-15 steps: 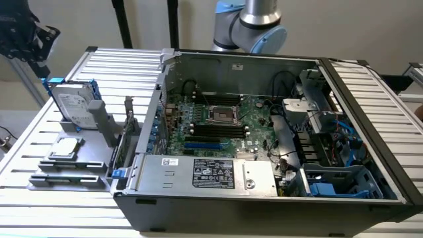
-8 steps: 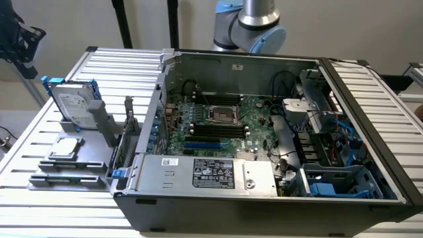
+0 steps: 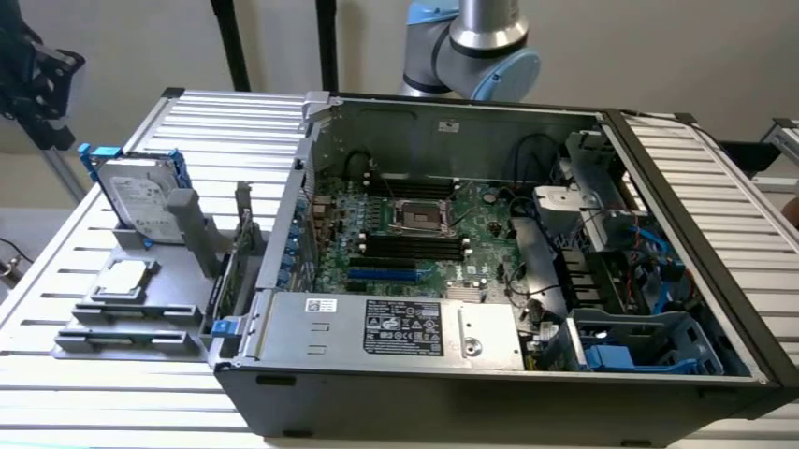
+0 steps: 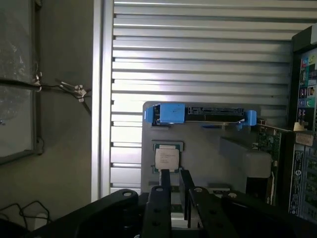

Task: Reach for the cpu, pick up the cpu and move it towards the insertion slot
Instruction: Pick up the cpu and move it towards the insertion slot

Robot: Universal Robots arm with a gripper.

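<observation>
The cpu (image 3: 122,279), a small silvery square chip, lies flat on a grey fixture (image 3: 131,313) at the exterior view's left, outside the computer case. In the wrist view the cpu (image 4: 167,158) sits just beyond my gripper (image 4: 175,173). The two dark fingers (image 4: 165,198) stand a narrow gap apart, open, with nothing between them. They hang above the fixture, apart from the chip. The insertion slot (image 3: 421,216), a square socket with a shiny frame and dark centre, sits on the motherboard inside the case.
A silver hard drive in a blue frame (image 3: 138,201) stands upright at the fixture's back, its blue frame (image 4: 200,114) just past the cpu. The open computer case (image 3: 500,374) has high walls, black memory slots and cables. The slatted metal table (image 3: 75,234) lies around both. The arm's column (image 3: 481,47) rises behind the case.
</observation>
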